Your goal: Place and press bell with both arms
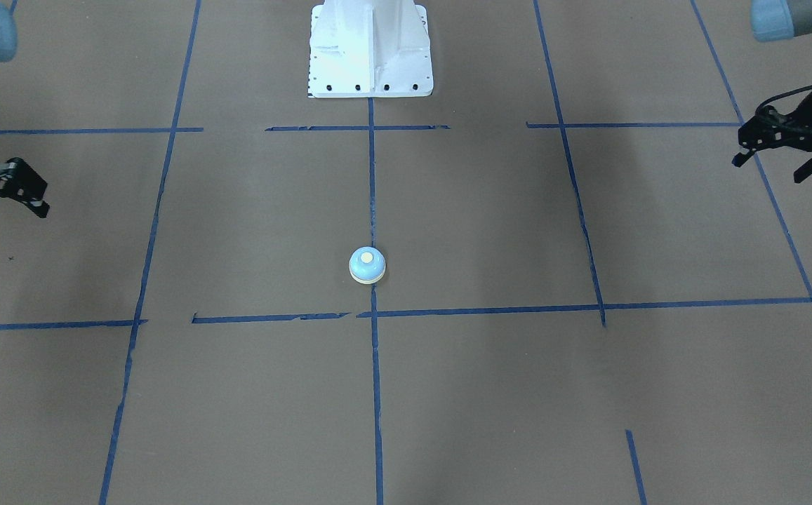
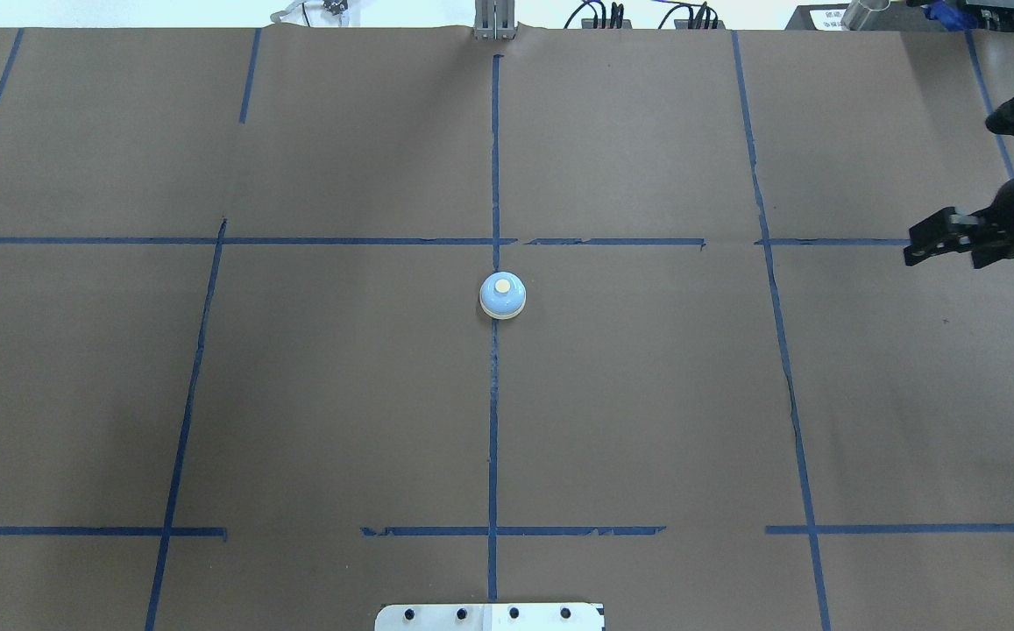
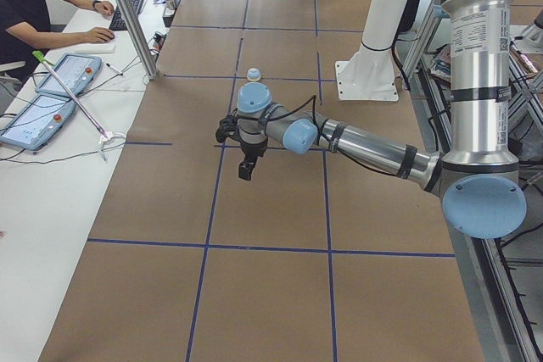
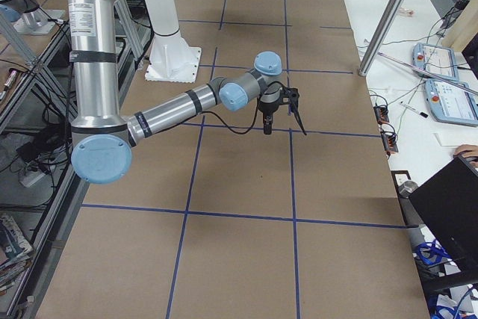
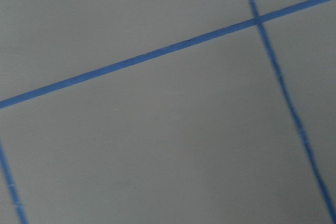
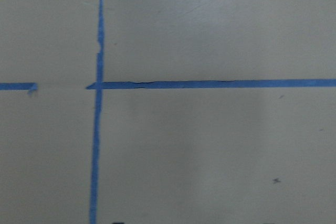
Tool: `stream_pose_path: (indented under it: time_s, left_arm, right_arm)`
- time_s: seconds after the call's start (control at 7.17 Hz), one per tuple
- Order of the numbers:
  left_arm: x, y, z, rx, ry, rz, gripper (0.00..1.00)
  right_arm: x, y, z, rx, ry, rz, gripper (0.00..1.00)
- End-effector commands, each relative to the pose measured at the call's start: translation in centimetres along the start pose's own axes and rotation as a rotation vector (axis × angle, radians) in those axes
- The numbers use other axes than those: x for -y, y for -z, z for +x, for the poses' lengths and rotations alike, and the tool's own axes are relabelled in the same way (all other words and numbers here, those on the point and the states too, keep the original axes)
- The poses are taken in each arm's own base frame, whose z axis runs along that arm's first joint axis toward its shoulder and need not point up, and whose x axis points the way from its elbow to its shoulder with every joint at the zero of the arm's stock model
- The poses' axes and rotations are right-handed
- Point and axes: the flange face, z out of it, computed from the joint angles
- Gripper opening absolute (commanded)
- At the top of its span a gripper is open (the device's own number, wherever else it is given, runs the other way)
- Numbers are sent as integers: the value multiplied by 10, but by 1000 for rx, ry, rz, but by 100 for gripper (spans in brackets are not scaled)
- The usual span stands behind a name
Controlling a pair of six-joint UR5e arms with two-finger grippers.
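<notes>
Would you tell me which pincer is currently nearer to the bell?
Right, by a little. The right pincer hangs to the robot's right of the bell; the left pincer hangs farther out opposite, nearly outside the overhead view.

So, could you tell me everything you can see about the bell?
The bell is small and round, with a light-blue dome that looks glossy, a cream button on top and a cream rim at the base. It stands upright on the brown table, over the blue tape line that runs down the middle, close to where another line crosses it. Nothing but the table touches it.
</notes>
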Motion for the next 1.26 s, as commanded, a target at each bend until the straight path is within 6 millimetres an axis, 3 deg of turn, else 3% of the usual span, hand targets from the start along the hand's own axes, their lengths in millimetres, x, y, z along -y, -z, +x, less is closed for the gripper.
stream_pose_path:
  time_s: [0.0,0.14,0.28,0.42,0.84,1.12]
  left_arm:
    - [-30,13,-99,-23,-13,23,100]
    - [-55,9,-146,-21,-33,17,100]
    - [-74,3,-163,-20,-43,1,100]
    - [-76,4,-165,-33,9,-36,100]
    - [-48,15,-159,-35,196,-90,100]
    - [-44,16,-156,-35,191,-90,100]
  right_arm:
    - [7,17,126,-8,114,-2,100]
    - [5,17,168,-25,158,-2,100]
    - [0,20,200,-37,207,-2,100]
    - [-16,25,226,-26,246,-1,100]
    - [-37,30,240,28,226,-21,100]
    - [-46,33,239,28,224,-21,100]
